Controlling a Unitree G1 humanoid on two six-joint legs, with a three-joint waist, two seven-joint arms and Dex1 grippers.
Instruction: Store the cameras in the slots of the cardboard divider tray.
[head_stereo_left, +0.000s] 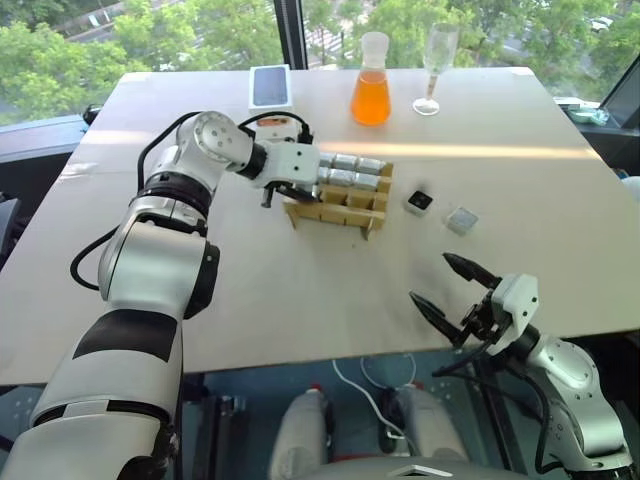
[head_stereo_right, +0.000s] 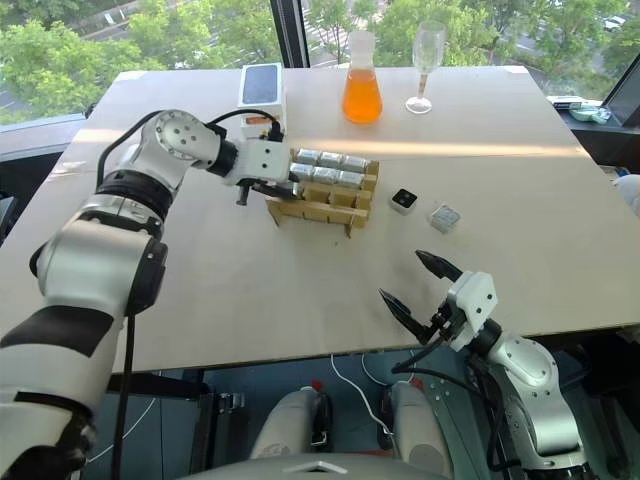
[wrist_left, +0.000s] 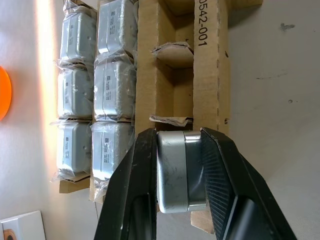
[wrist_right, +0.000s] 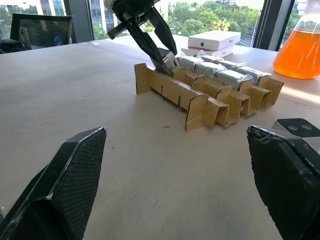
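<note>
Tabletop (head_stereo_left: 300, 300): camera (wrist_left: 172, 172) between left tool (wrist_left: 177, 175) fingers, at tray (wrist_left: 207, 75) corner slot

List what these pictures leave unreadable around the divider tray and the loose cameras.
- Slot under the held camera: the left gripper and camera cover its floor in the left wrist view.
- Near-row slots of the cardboard divider tray: head views show walls, not the slot floors.
- Loose camera beside the lens-faced camera: too small to tell its facing.
</note>
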